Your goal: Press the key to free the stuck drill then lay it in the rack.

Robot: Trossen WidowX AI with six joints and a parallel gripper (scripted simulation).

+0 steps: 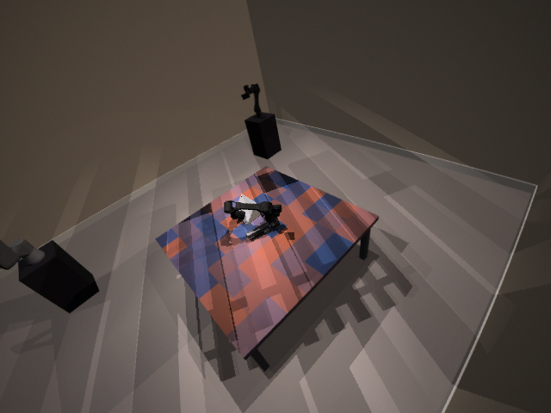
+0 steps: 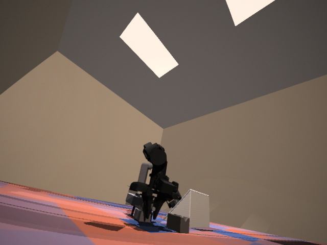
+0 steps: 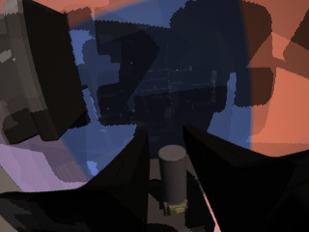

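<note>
From my station I have the gripper (image 2: 150,219) (image 3: 165,133) narrowed, grip unconfirmed, with the grey cylinder (image 2: 153,209) (image 3: 172,174), presumably the key, between its fingers, long axis up the wrist view, requiring alignment before any downward press.

Patchwork table (image 1: 263,271) (image 2: 39,213) (image 3: 285,121): grey block (image 2: 178,223) (image 3: 54,77) near white wedge (image 1: 253,216) (image 2: 199,211).
</note>
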